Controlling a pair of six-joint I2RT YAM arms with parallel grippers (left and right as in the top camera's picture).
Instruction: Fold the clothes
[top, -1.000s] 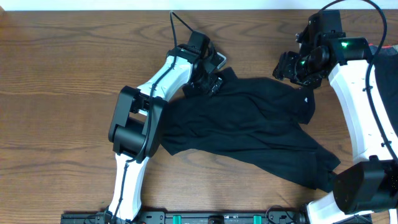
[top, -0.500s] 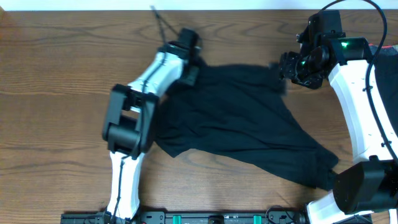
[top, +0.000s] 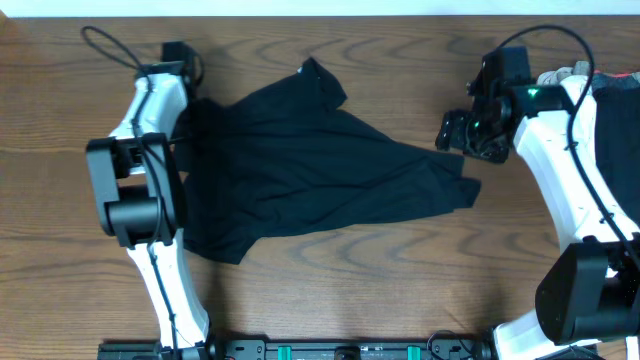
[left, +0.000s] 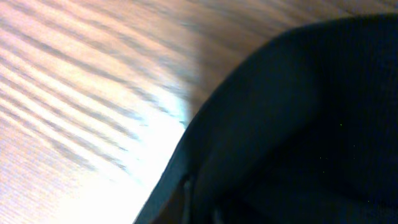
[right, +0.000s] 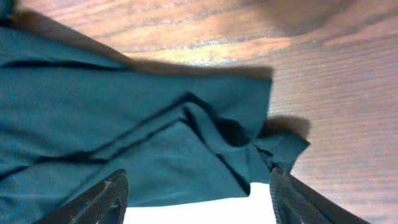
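One black shirt (top: 300, 170) lies spread; right pincer (right: 199, 183) gapes nearby.

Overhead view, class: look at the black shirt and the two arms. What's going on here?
Two robot arms are working on a black shirt lying rumpled and unfolded on the wooden table. The left gripper is at the shirt's left edge, its camera filled with cloth; it is gripping the shirt. The right gripper hovers open by the shirt's right end, holding nothing.

Matt black creased cloth of the shirt (top: 310, 170); smooth, faintly glossy wood grain of the table (top: 400, 290).
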